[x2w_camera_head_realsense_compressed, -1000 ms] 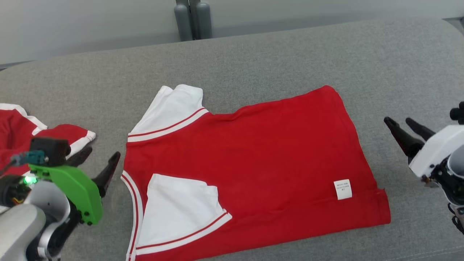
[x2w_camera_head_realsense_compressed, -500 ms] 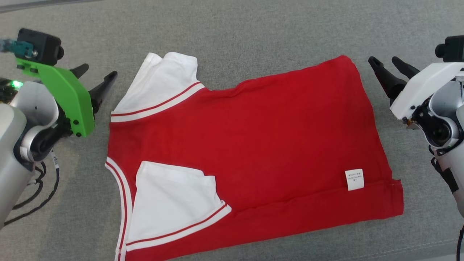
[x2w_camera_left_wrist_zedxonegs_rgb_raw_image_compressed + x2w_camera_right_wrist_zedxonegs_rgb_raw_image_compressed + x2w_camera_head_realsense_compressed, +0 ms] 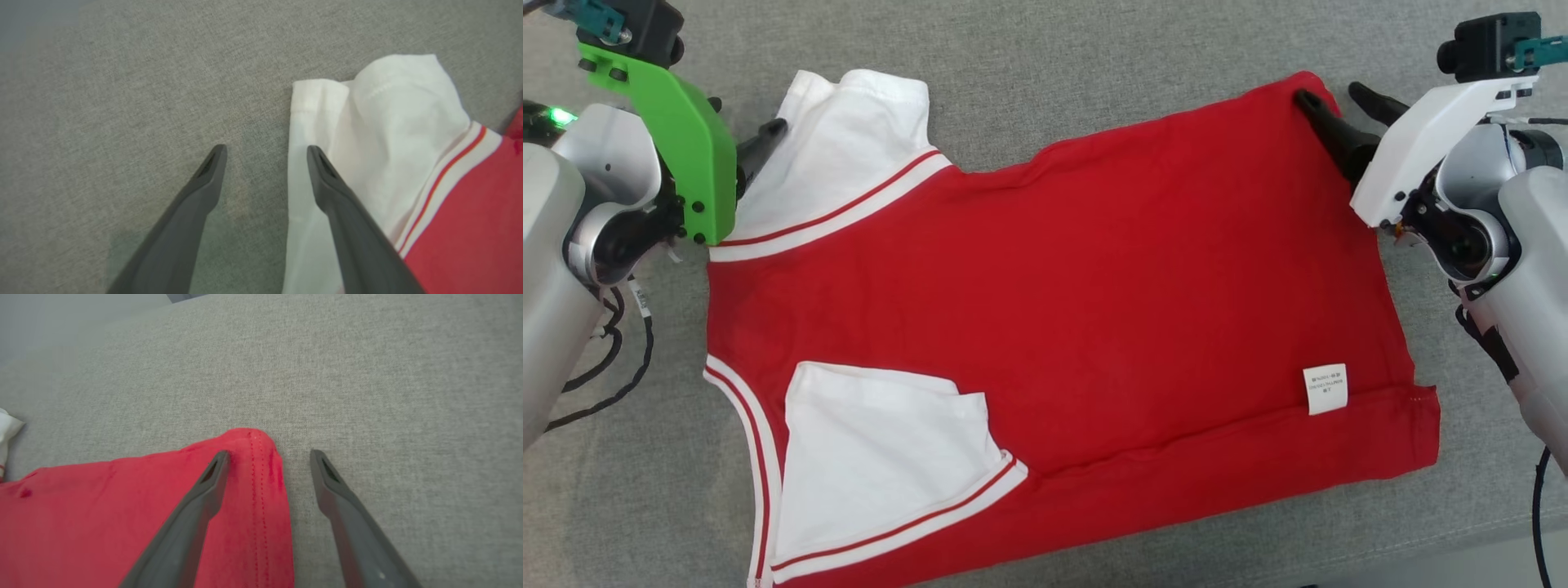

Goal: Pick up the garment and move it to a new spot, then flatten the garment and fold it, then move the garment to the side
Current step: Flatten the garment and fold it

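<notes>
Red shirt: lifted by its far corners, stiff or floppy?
Probably floppy: the red shirt lies flat with soft creases, so it should drape. The tucked white sleeve may fall open. Pushed, it would likely bunch on the textured grey surface.

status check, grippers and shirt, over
Left gripper open over white sleeve edge. Right gripper open over red hem corner. Shirt lying flat, nothing in the way.
</notes>
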